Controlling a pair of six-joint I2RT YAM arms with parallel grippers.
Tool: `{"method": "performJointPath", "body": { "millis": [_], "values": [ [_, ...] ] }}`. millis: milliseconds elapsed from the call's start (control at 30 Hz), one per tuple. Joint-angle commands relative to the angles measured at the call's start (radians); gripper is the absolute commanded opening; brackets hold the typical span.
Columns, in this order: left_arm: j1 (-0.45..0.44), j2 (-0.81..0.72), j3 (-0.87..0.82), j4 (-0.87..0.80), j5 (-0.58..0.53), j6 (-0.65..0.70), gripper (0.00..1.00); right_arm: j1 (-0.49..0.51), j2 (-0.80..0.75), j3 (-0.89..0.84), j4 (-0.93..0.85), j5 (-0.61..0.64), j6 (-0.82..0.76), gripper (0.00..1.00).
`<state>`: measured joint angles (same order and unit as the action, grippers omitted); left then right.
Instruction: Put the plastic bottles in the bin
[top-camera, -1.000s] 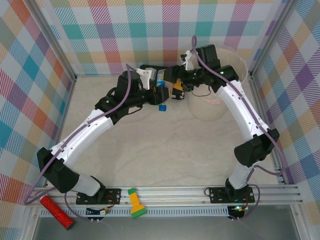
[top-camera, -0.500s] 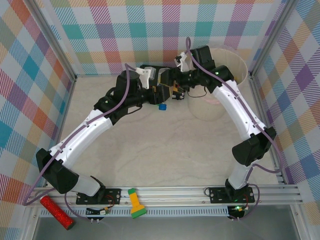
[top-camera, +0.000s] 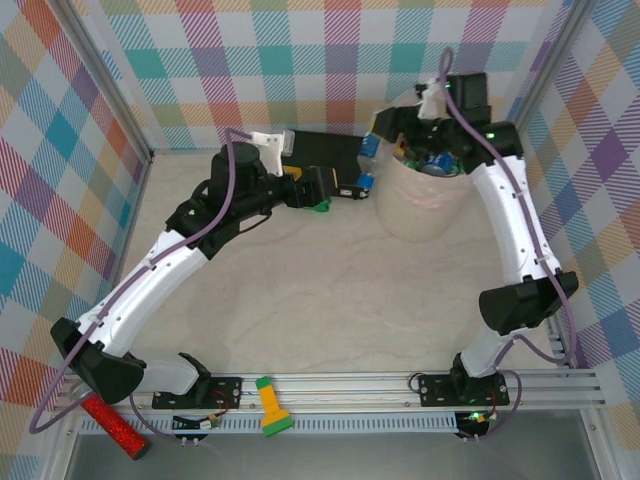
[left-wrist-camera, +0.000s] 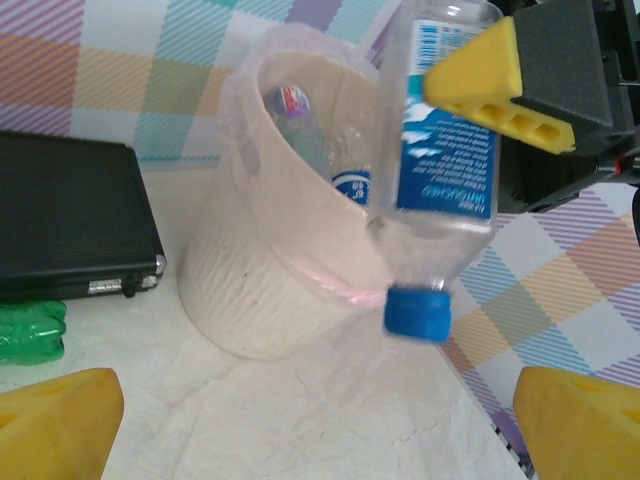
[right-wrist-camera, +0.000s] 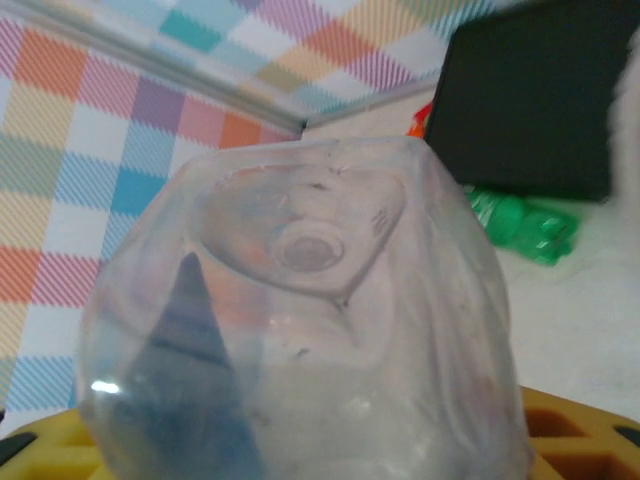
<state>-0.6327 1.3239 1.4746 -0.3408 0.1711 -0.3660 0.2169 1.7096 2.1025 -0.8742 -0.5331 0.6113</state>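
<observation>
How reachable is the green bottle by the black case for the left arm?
Probably yes: the open left gripper hangs high up, well away from the green bottle, which lies exposed by the black case, nothing between.

Clear glossy plastic bottle (left-wrist-camera: 440, 190), matt ribbed bin (left-wrist-camera: 250, 285).

The table (top-camera: 300, 290) carries the bin (top-camera: 418, 212), a black case (top-camera: 325, 150) and a green bottle (top-camera: 319, 207).

Two slim robot arms, left arm (top-camera: 150, 275) and right arm (top-camera: 510, 215), glossy white link shells, matte black joint housings, purple cables looped alongside, black base plates bolted to the silver slotted rail (top-camera: 340, 385), small green light beside the right base, chunky yellow fingers (left-wrist-camera: 55, 425)
</observation>
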Motion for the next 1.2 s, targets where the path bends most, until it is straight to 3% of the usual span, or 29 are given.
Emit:
{"method": "performJointPath", "body": {
  "millis": [0, 400, 633, 933, 967, 1000, 1033, 1167],
  "values": [
    [0.001, -0.03, -0.011, -0.024, -0.034, 0.028, 0.99, -0.082, -0.008, 0.072, -0.097, -0.021, -0.046, 0.57],
    [0.008, -0.043, -0.028, -0.041, -0.045, 0.033, 0.99, -0.305, 0.154, 0.291, -0.251, -0.007, -0.118, 0.6],
    [0.011, -0.057, -0.04, -0.05, -0.06, 0.03, 1.0, -0.319, 0.252, 0.349, -0.283, 0.061, -0.146, 0.6],
    [0.016, -0.071, -0.05, -0.059, -0.085, 0.022, 1.0, -0.318, 0.36, 0.414, -0.26, 0.026, -0.09, 0.61],
    [0.016, -0.07, -0.05, -0.06, -0.085, 0.021, 1.0, -0.318, 0.366, 0.428, -0.264, 0.023, -0.09, 0.64],
    [0.016, -0.071, -0.05, -0.061, -0.088, 0.021, 1.0, -0.319, 0.373, 0.443, -0.271, 0.021, -0.094, 0.78],
    [0.016, -0.072, -0.05, -0.061, -0.09, 0.019, 1.0, -0.318, 0.375, 0.453, -0.277, 0.025, -0.1, 1.0],
    [0.017, -0.072, -0.055, -0.06, -0.091, 0.012, 1.0, -0.318, 0.358, 0.459, -0.288, 0.05, -0.128, 0.99]
  ]
}}
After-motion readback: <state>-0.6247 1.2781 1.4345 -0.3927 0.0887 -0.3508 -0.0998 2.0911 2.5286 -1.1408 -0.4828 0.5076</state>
